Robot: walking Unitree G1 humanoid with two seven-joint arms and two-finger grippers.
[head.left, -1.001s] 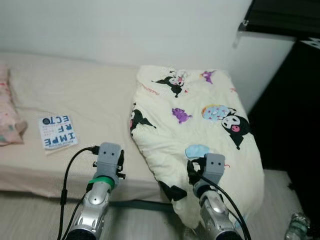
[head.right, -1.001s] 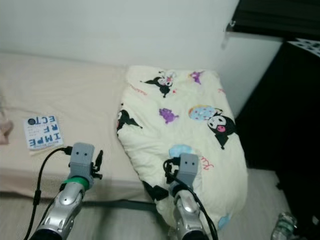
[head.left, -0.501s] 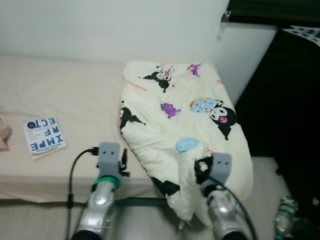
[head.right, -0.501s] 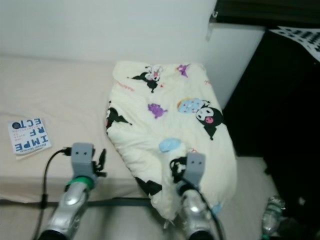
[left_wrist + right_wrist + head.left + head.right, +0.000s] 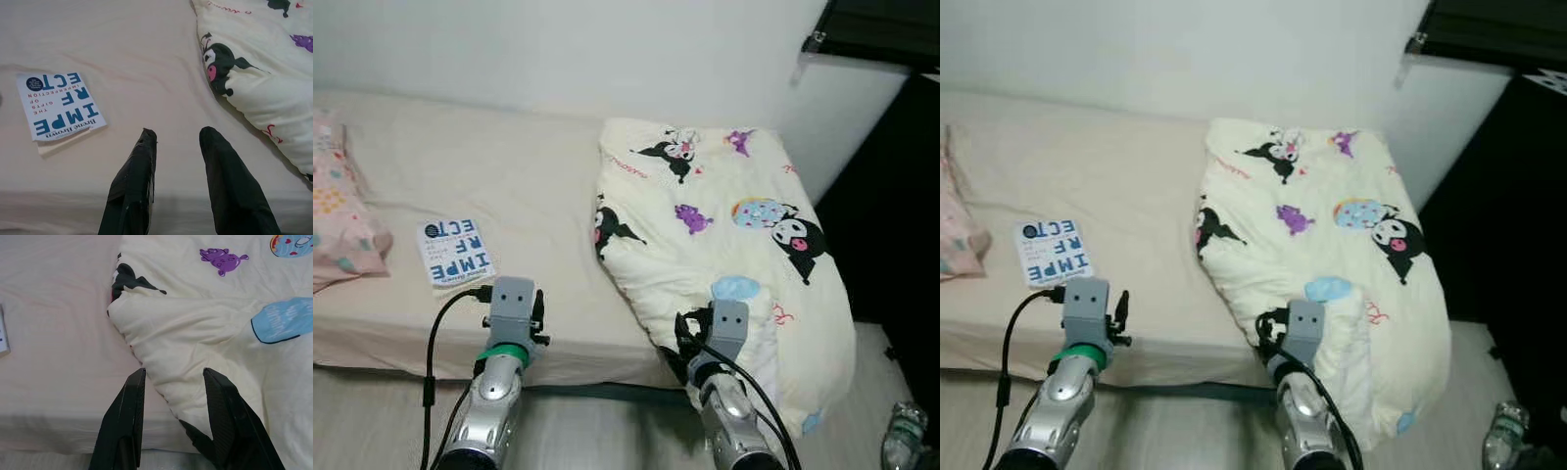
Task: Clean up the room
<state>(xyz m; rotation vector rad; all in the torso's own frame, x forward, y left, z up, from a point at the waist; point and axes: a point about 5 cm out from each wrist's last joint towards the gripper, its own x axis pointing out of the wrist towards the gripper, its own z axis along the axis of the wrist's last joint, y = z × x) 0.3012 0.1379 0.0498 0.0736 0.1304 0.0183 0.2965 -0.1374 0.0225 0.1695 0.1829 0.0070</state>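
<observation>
A cream quilt (image 5: 724, 225) printed with cartoon figures lies bunched on the right part of the bed (image 5: 509, 166), its lower end hanging over the front edge. A white book (image 5: 455, 253) with blue lettering lies flat on the beige sheet, left of the quilt. My left gripper (image 5: 178, 134) hovers open over the sheet near the bed's front edge, with the book (image 5: 58, 105) a little ahead of it and to the side. My right gripper (image 5: 174, 373) is open just in front of a fold of the quilt (image 5: 195, 328), gripping nothing.
A pink patterned pillow (image 5: 342, 220) lies at the bed's left end. Dark furniture (image 5: 911, 186) stands right of the bed, and a plastic bottle (image 5: 899, 443) lies on the floor beside it. The white wall (image 5: 558, 49) runs behind the bed.
The whole picture has swung: first to the right, then back left, so the pillow is in view now. Both arms have shifted a little in front of the bed, fingers still open.
</observation>
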